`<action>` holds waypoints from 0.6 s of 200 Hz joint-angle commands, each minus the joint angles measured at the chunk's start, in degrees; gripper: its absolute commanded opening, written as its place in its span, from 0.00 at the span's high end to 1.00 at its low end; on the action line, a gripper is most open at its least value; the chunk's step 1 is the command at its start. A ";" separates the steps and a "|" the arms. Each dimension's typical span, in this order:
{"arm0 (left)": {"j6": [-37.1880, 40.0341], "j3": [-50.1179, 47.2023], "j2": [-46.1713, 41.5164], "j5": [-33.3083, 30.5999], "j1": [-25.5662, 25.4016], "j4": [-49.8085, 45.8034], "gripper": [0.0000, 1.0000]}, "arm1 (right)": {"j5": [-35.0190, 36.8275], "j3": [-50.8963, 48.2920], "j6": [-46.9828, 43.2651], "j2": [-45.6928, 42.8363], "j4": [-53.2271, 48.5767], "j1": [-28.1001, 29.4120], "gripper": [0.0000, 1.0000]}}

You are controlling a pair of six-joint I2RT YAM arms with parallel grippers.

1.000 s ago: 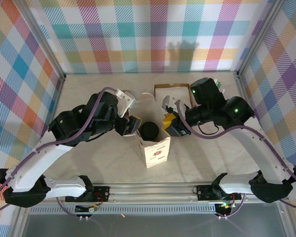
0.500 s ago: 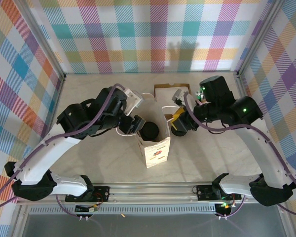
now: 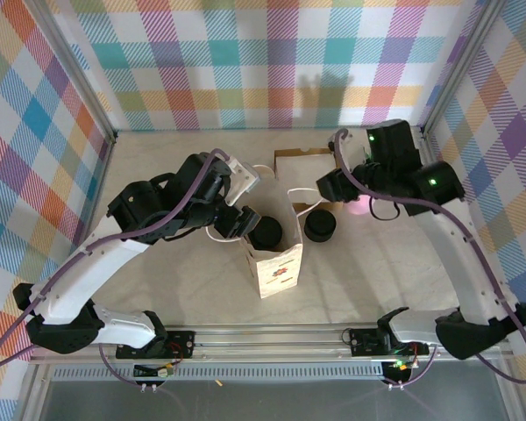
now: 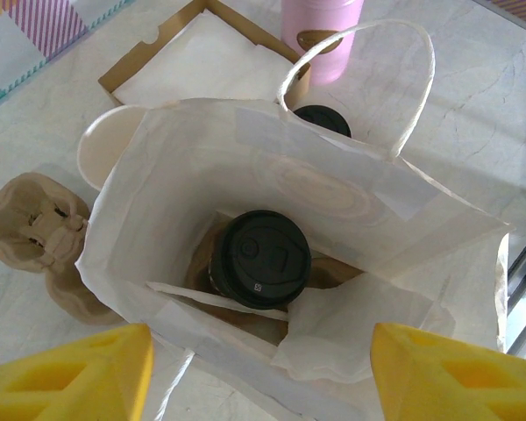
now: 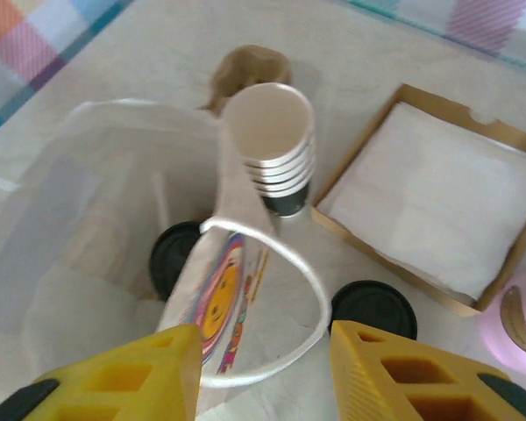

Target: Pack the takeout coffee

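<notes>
From above, the small black paper cup with a round black plastic lid (image 3: 265,232) stands inside the open white paper bag (image 3: 279,263) on the table (image 3: 377,263). The left wrist view looks down on that cup at the bag's bottom, with the left gripper (image 4: 261,351) above it, jaws wide apart and empty. In the right wrist view the right gripper (image 5: 263,351) has its jaws apart, holding nothing, and the bag's handle loop shows between them.

The left arm (image 3: 88,267) and the right arm (image 3: 465,259) are built alike: long white links with smooth rounded shells, and bulky black housings at the joints near the wrist and at the base. A thin purple cable (image 3: 217,152) runs along each arm. Two small green lights (image 3: 431,181) glow on the black housings of the right arm. The left gripper (image 4: 261,351) and the right gripper (image 5: 263,351) carry thick yellow fingers (image 4: 70,373) — wedge-shaped, with triangular hollows — and dark grey parts at their roots.
</notes>
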 commanded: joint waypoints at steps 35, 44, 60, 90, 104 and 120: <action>1.87 1.53 -0.42 -1.15 -0.31 -1.51 0.33 | 9.51 2.45 6.63 9.15 4.46 -0.51 0.51; 1.77 1.53 -0.56 -1.30 -0.31 -1.73 0.33 | 10.02 3.01 6.84 10.74 4.47 -0.55 0.50; 1.61 1.44 -0.85 -1.43 -0.31 -1.97 0.33 | 11.14 3.74 7.64 13.31 4.46 -0.55 0.49; 0.91 1.12 -1.40 -1.87 -0.31 -2.48 0.33 | 11.13 4.52 8.06 17.62 4.93 -0.90 0.48; 0.34 0.76 -1.81 -1.98 -0.31 -2.31 0.33 | 11.25 4.97 8.61 19.38 5.13 -1.22 0.47; -0.21 0.22 -2.26 -2.07 -0.32 -1.81 0.33 | 11.35 5.41 8.95 21.17 5.40 -1.42 0.45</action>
